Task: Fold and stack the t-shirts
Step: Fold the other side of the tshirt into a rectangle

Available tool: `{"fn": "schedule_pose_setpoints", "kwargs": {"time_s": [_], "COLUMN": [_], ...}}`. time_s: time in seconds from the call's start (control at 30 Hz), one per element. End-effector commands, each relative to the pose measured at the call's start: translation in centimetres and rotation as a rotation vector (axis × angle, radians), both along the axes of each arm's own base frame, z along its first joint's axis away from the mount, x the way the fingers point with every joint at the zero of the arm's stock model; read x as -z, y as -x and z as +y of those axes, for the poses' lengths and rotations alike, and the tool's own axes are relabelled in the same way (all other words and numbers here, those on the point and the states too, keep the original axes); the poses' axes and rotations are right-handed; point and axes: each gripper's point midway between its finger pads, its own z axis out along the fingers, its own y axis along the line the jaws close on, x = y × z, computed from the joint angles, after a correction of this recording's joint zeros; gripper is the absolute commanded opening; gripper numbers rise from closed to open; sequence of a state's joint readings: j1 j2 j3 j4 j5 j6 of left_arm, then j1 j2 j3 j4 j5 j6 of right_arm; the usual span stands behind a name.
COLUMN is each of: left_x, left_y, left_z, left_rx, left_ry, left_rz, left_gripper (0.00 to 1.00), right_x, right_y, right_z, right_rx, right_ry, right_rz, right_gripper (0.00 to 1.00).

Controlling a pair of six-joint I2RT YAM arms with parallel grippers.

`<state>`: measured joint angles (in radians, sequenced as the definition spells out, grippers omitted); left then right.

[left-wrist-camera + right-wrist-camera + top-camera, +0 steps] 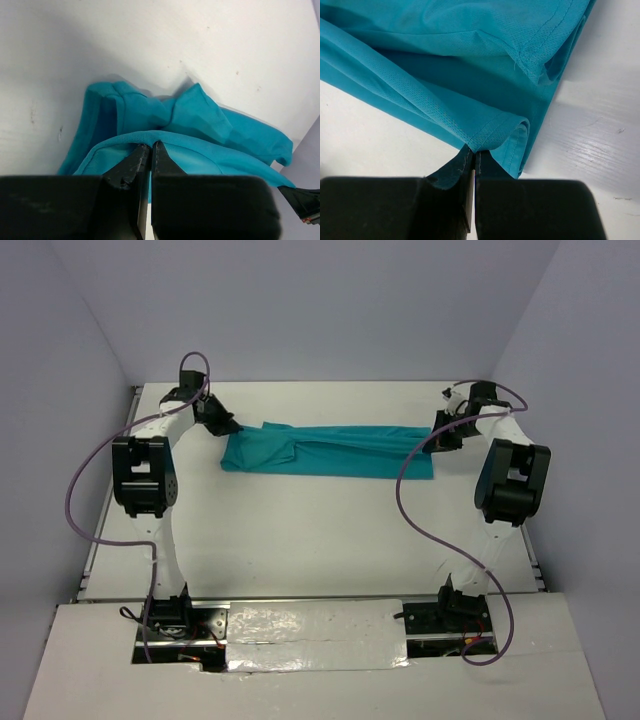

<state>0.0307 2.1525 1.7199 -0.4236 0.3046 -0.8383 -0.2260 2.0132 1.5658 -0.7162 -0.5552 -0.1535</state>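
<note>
Teal t-shirt (330,452) lies in a long band across the far surface (300,540). Left end effector (150,148) and right end effector (473,153) pinch opposite ends. Soft, light, limp; likely best gripped at hems.

T-shirt (330,452): you saw plain teal, no print.
Table (320,530): you had a white top.
Left gripper (151,146): your fingers were black.
Right gripper (473,151): black too.
Cables (399,480): you saw purple.
</note>
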Motion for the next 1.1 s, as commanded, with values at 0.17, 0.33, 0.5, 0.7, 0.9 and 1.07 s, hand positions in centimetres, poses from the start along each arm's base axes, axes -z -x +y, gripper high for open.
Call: {"fn": "schedule_pose_setpoints", "kwargs": {"time_s": [0.17, 0.33, 0.5, 0.7, 0.9, 1.07], "left_x": [1.7, 1.9, 2.2, 2.8, 2.7, 2.1], "left_y": [-1.3, -1.6, -1.8, -1.7, -1.7, -1.7], "left_z": [1.0, 1.2, 1.2, 1.3, 1.3, 0.9], "left_rx": [-0.005, -0.016, -0.022, -0.025, -0.022, -0.016], "left_ry": [-0.029, -0.034, -0.035, -0.039, -0.037, -0.022], "left_rz": [0.027, 0.028, 0.032, 0.043, 0.041, 0.025], "left_gripper": [0.00, 0.00, 0.00, 0.00, 0.00, 0.05], "right_x": [0.0, 0.1, 0.1, -0.4, 0.0, -2.3], "right_y": [-1.9, -2.3, -2.4, -3.1, -3.7, -3.8], "right_z": [-0.6, -0.8, -0.7, -0.6, -1.0, -1.3], "right_rx": [0.016, 0.028, 0.031, 0.057, 0.068, 0.043], "right_ry": [0.036, 0.037, 0.029, 0.015, 0.041, 0.066], "right_rz": [-0.050, -0.056, -0.063, -0.081, -0.073, -0.138], "right_gripper": [0.00, 0.00, 0.00, 0.00, 0.21, 0.39]}}
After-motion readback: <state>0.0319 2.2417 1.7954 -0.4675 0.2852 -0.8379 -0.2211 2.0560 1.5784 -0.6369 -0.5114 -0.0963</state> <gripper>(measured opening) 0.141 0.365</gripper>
